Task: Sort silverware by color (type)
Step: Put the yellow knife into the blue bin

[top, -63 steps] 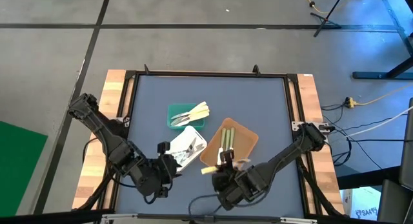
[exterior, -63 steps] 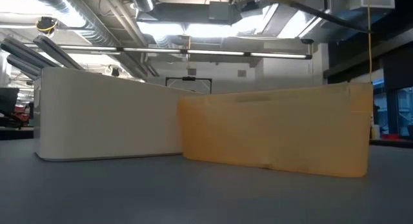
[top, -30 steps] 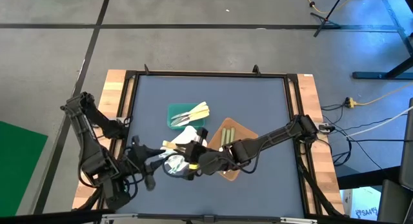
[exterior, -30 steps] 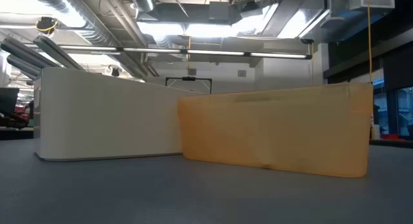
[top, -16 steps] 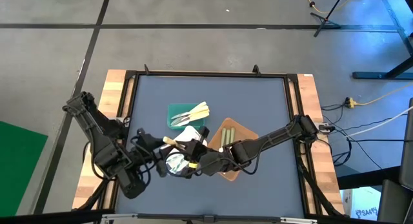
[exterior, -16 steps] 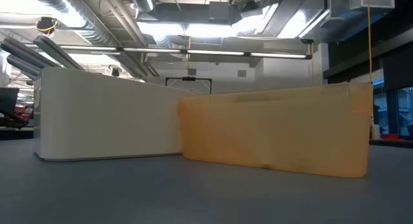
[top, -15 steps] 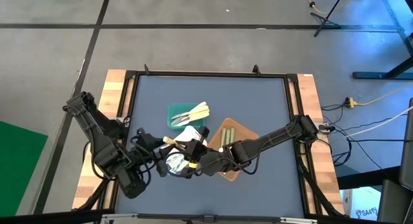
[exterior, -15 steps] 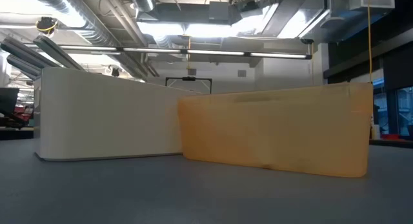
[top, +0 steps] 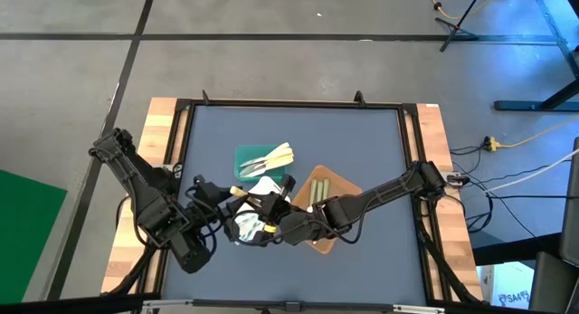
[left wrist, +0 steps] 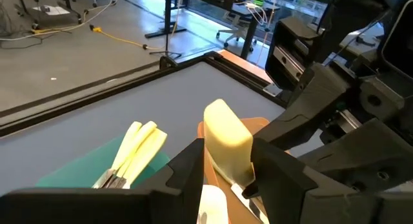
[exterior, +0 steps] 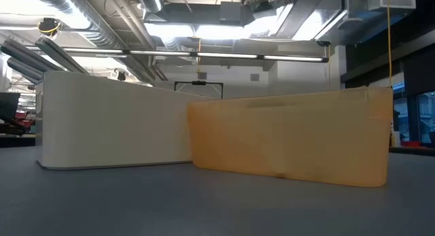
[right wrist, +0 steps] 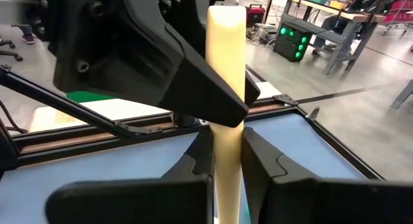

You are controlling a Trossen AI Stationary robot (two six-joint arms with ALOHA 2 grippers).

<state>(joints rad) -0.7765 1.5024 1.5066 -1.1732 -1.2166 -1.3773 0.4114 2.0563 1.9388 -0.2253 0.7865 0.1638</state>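
Your two grippers meet over the white tray (top: 267, 189), just near of the table's centre. The right gripper (right wrist: 226, 162) is clenched on a pale cream-yellow utensil (right wrist: 225, 75), whose handle stands up between its dark fingers (right wrist: 261, 164). The left gripper (left wrist: 226, 162) has its fingers on either side of the same cream handle, seen from its own wrist as a blunt yellow end (left wrist: 227, 139) between the two pads; you cannot tell from these views how firmly, if at all, they are closed on it. So both tools are at one piece, with almost no gap between the two wrists.

Room to move: the green tray (top: 246, 154) sits just far of the white one and holds several cream-yellow utensils (top: 274, 157) fanned toward its right edge. The brown tray (top: 339, 187) lies just right of the white tray, with olive-green-handled utensils (top: 315, 194) in it, and your right arm crosses over its near corner. The three trays are crowded together, touching or nearly so.

Open grey table surface (top: 362, 137) lies along the far side and to the far right, up to the black frame rail. The left arm's body fills the near-left corner by the wooden edge (top: 163, 133). From the low view, the white tray wall (exterior: 112, 120) and brown tray wall (exterior: 292, 137) block everything behind them.
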